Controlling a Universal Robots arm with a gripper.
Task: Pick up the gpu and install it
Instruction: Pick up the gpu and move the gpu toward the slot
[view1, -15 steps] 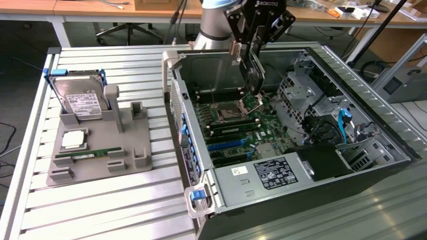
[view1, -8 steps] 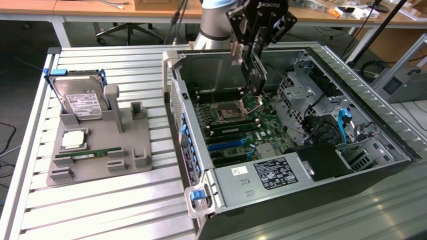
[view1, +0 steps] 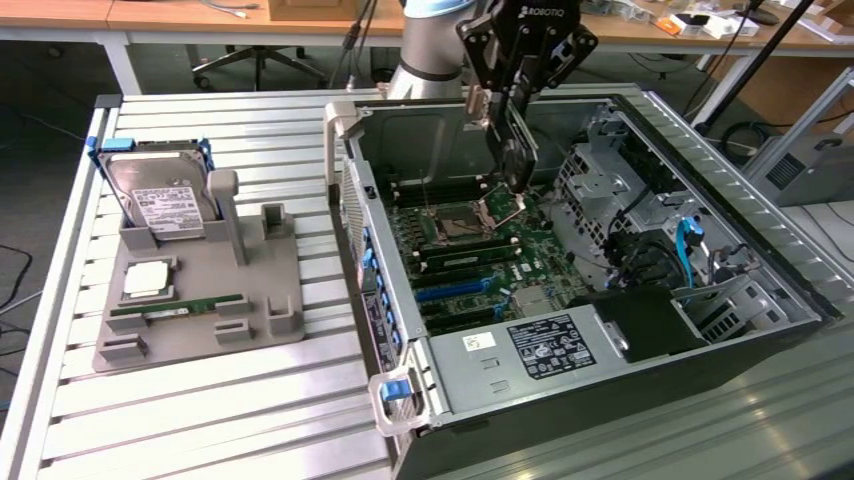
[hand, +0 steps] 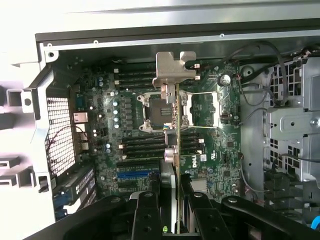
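Robotics lab or workshop. Robot arm, pincer gripping gpu over opened computer case, motherboard exposed. Slatted aluminium tabletop, grey parts fixture holding hard drive. Behind: wooden desks with cables, office chair.

— Anything you can actually read?

— "ROBOTIQ", white letters on the black body of the gripper, in the exterior view.

— And inside the case?

— In the wrist view, the motherboard carries a white logo. It looks like "DELL", though I wouldn't swear to every letter.

— The stickers?

— The black label on the power supply has white print and marks, too small to make out. The same goes for the white label on the hard drive and the small white sticker beside the power supply.
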